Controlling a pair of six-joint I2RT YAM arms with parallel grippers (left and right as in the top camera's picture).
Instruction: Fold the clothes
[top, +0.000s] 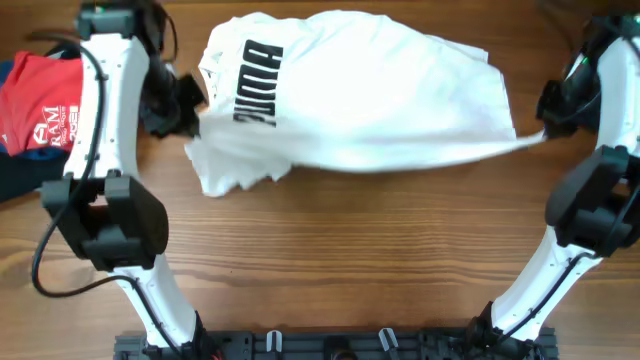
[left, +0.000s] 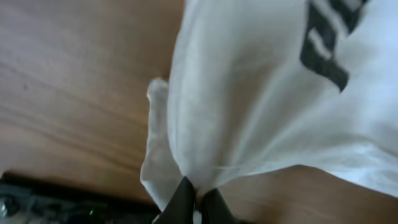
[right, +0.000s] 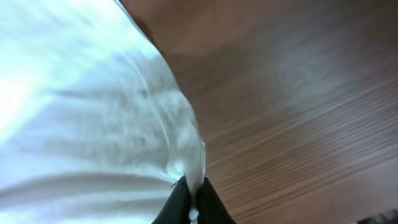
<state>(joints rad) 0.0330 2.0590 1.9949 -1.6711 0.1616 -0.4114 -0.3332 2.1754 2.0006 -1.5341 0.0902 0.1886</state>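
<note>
The white shirt (top: 380, 90) is stretched long-ways, left to right, near the far edge of the table (top: 350, 250). Its black letters sit sideways at the left end. The left gripper (left: 198, 194) pinches that end tight. The right gripper (right: 191, 194) pinches the other end. A red shirt (top: 40, 100) lies at the far left corner. Bare wood runs to the near edge.

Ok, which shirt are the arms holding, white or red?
The white shirt with black PUMA lettering; left fingers and right fingers each pinch its edge. The red shirt lies ungripped beside the left arm.
</note>
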